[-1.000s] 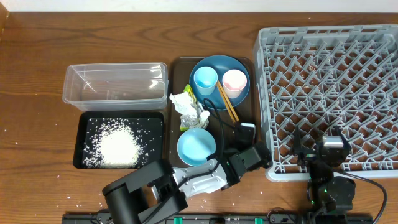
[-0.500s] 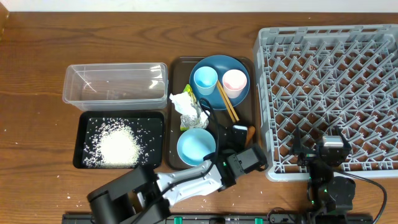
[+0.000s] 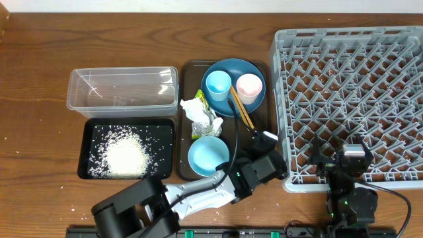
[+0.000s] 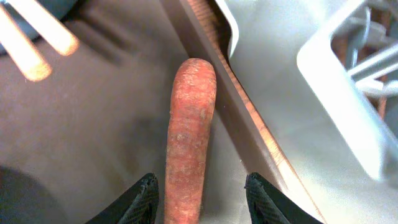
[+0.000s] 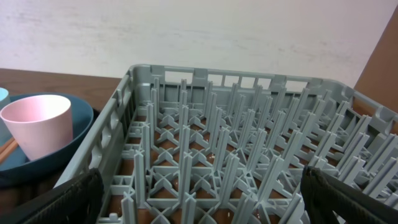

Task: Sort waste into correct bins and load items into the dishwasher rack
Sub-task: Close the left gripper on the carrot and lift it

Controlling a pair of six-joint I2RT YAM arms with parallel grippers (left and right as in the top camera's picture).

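carrot point(image 4: 189, 124) hugs tray rim point(image 4: 239, 102), left pincer point(image 4: 200, 182) astride.

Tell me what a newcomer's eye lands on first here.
The big grey dishwasher rack fills the right side of the overhead view. In the left wrist view, an orange carrot lies on the brown tray between the left gripper's open fingers. At left, white rice heaps in the black tray.
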